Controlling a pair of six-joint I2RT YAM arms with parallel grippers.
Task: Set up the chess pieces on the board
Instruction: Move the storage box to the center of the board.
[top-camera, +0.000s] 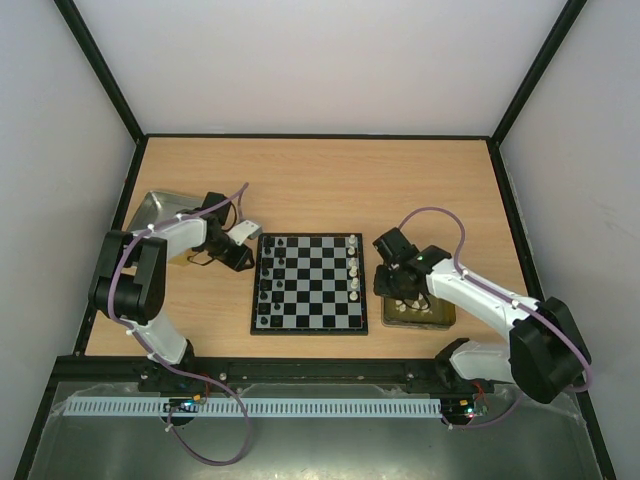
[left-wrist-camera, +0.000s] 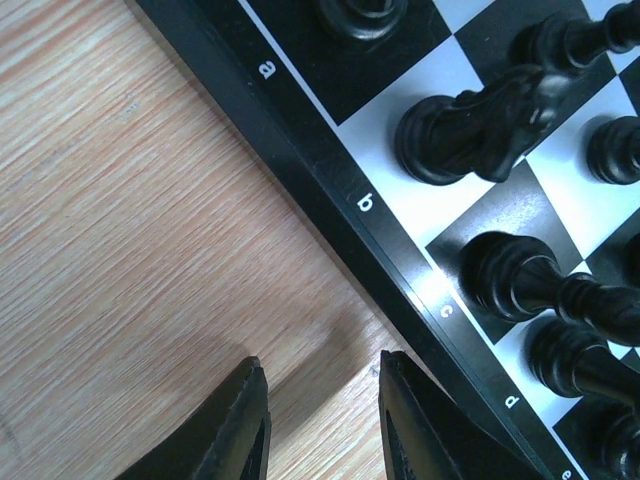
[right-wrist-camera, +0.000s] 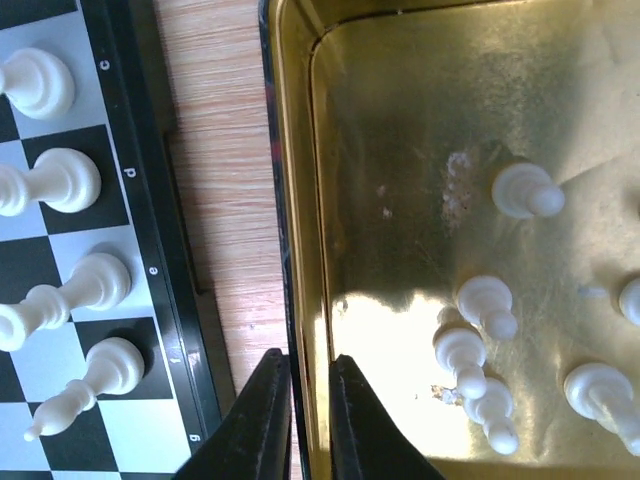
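The board (top-camera: 305, 330) lies mid-table with black chess pieces (top-camera: 267, 280) down its left columns and white ones (top-camera: 354, 270) down its right column. My left gripper (left-wrist-camera: 320, 375) is open and empty, low over bare wood just outside the board's left rim (left-wrist-camera: 300, 150), near a black knight (left-wrist-camera: 480, 120). My right gripper (right-wrist-camera: 310, 365) is shut to a thin slit with no piece in it. Its fingers straddle the left wall of the gold tray (right-wrist-camera: 300, 150); whether they touch it I cannot tell. Several white pieces (right-wrist-camera: 485, 305) lie in that tray. More white pieces (right-wrist-camera: 60, 180) stand on the board's edge squares.
A plain silver tray (top-camera: 150, 210) sits at the far left behind the left arm. The gold tray (top-camera: 440, 320) sits just right of the board with a narrow strip of wood between them. Black frame walls enclose the table.
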